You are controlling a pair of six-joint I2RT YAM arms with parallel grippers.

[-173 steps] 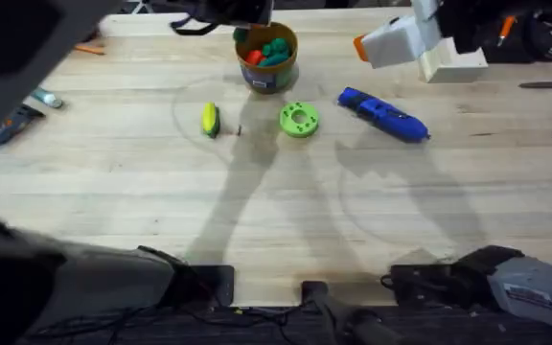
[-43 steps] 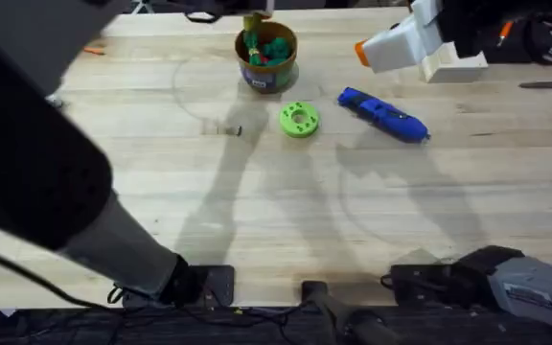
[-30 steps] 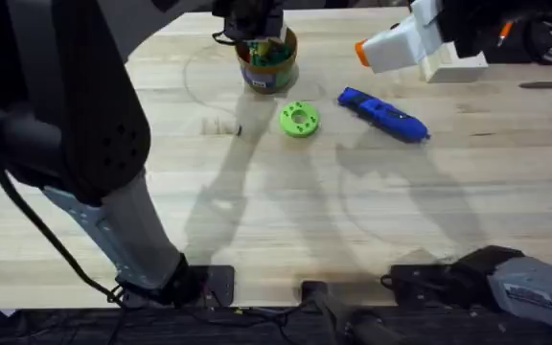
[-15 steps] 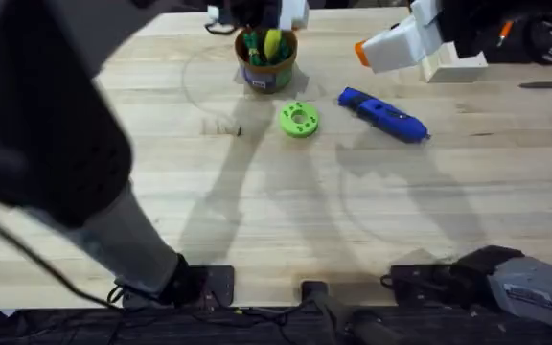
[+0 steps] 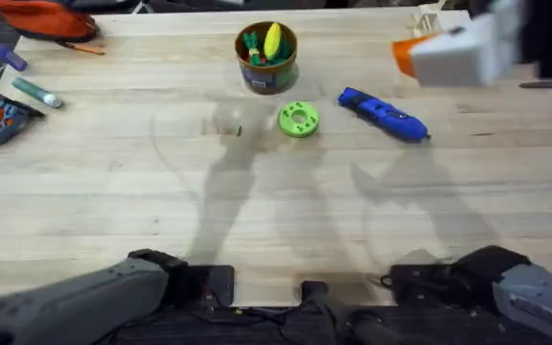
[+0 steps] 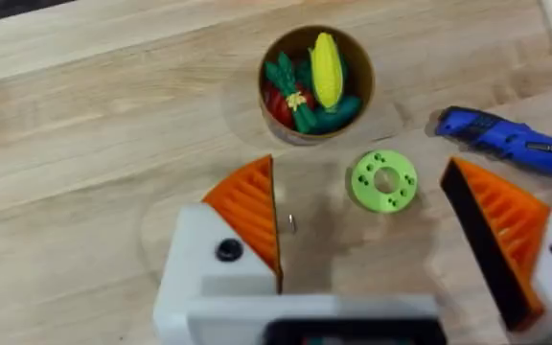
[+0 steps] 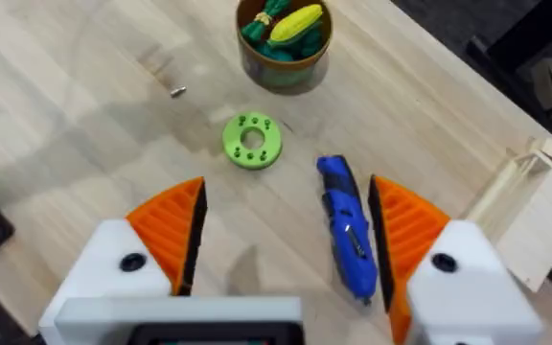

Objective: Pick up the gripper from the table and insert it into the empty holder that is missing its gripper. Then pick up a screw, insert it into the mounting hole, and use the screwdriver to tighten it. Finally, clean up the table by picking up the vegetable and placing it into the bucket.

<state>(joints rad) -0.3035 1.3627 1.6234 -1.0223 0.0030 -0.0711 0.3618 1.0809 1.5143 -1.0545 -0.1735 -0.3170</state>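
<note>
Left gripper [image 6: 362, 240]: fingers spread wide, nothing between the orange ribbed pads [image 6: 247, 216], held above the table [image 6: 94, 144]. Seen between those fingers in the left wrist view are a small screw [image 6: 292, 223] lying on the wood and a green disc with holes [image 6: 383, 179].

Right gripper [image 7: 286, 240]: likewise released and empty, its orange pads [image 7: 175, 230] well apart. In the overhead view it shows as a blurred white-and-orange shape [image 5: 453, 53] at the far right of the table. The screwdriver [image 7: 345, 228] lies flat on the wood below it, appearing between the fingers but not touched by them.

The bucket [image 5: 266, 57] stands upright at the far middle of the table, holding a yellow corn cob [image 5: 272, 40] on top of green and red toy vegetables [image 6: 295, 96]. The green disc sits just in front of the bucket, the screwdriver to its right, the screw to its left.

At the far left edge lie a marker [image 5: 36, 93] and an orange pouch [image 5: 46, 17].
</note>
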